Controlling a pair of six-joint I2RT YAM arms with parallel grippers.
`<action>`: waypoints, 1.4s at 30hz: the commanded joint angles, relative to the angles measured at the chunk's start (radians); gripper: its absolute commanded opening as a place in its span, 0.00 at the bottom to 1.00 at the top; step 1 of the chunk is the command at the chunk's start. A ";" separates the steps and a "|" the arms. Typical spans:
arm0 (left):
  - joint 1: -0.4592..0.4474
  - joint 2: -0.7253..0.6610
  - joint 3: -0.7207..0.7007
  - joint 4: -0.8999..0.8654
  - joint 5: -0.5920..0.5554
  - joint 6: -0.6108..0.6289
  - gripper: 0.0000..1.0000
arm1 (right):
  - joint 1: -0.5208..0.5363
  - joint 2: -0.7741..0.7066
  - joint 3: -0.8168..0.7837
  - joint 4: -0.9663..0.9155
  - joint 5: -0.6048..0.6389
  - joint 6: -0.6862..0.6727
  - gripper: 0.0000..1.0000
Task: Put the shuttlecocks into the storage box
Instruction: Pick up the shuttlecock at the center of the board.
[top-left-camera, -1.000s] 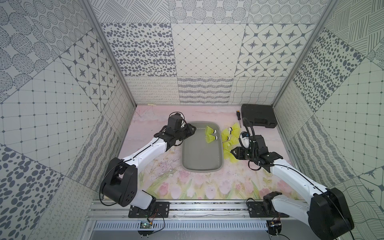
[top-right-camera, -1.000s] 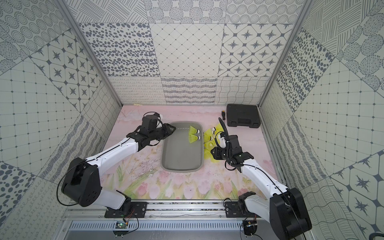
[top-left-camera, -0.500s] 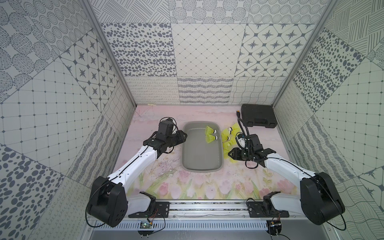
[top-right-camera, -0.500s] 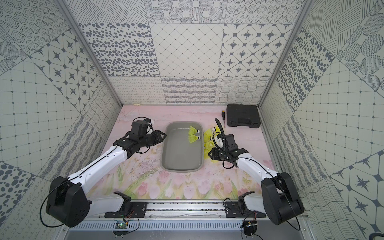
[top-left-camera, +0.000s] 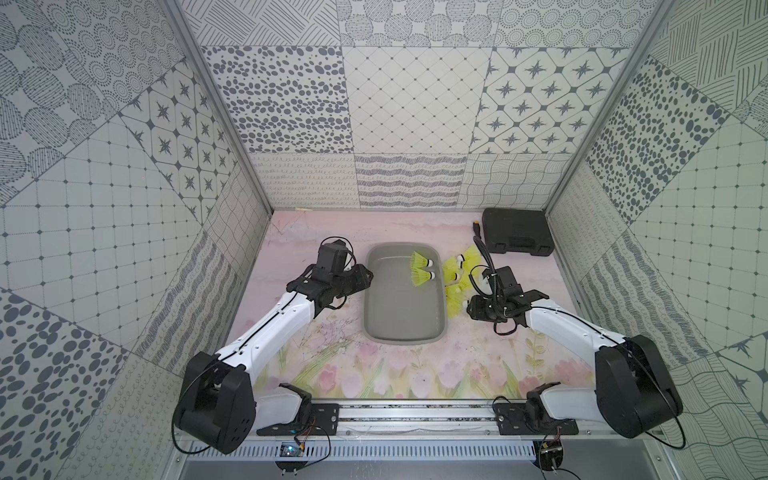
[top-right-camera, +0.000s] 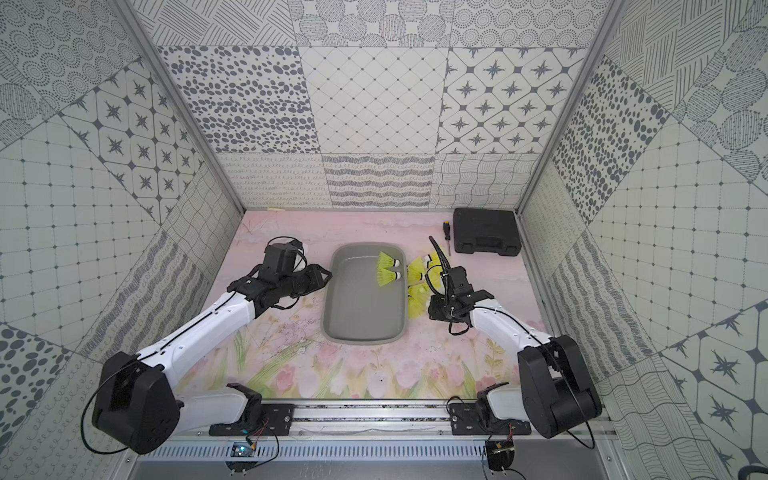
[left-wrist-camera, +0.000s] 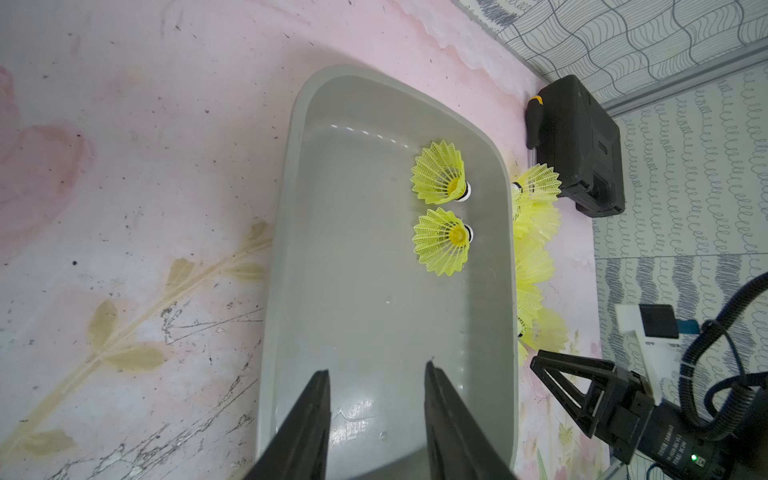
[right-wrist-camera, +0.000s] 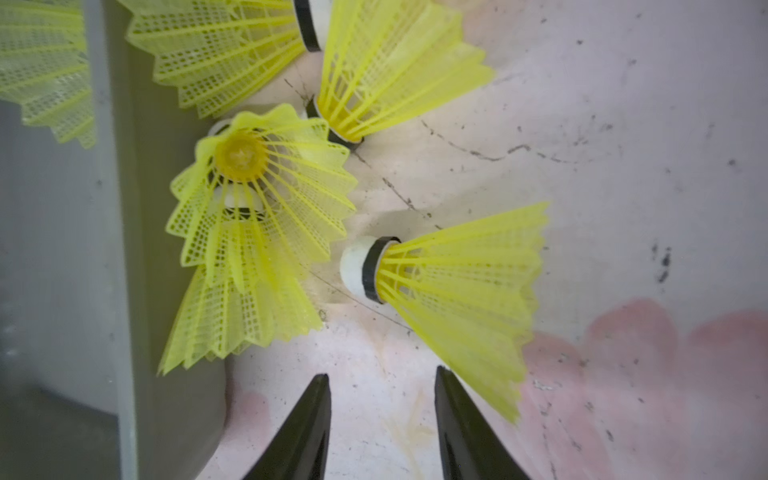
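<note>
Left gripper (left-wrist-camera: 378, 395): jaws apart, nothing between them. It hangs at the left rim of the grey tray (top-left-camera: 403, 320), and my fingers point across the tray floor. Two shuttlecocks (left-wrist-camera: 442, 245) lie on their sides at the far end of the tray, on its right side. They are side by side with their white tips toward the right wall, well ahead of this gripper.

Right gripper (right-wrist-camera: 380, 374): jaws partly open and empty. It sits low over the flowered mat (top-left-camera: 415, 374), just outside the tray's right wall. The heap of loose shuttlecocks (top-left-camera: 457, 286) lies on the mat between that wall and my right fingers.

The nearest shuttlecock (right-wrist-camera: 449, 286) lies on its side just ahead of the fingertips, white tip toward the tray. Its skirt comes close beside one finger; I cannot tell whether they touch. A stacked pair (right-wrist-camera: 257, 232) leans against the tray's outer wall, one over the other. The heap overlaps too much for a sure count.

A black case (top-left-camera: 517, 230) sits in the far right corner, apart from the heap.
</note>
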 joint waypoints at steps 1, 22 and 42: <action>0.006 0.005 -0.003 -0.014 -0.005 0.030 0.41 | -0.007 0.021 0.028 -0.011 0.093 0.021 0.48; 0.010 0.025 -0.006 0.000 0.008 0.036 0.41 | -0.008 0.066 -0.048 0.255 0.014 0.440 0.64; 0.013 0.043 -0.009 0.006 0.019 0.042 0.41 | 0.029 0.146 -0.088 0.372 0.139 0.587 0.59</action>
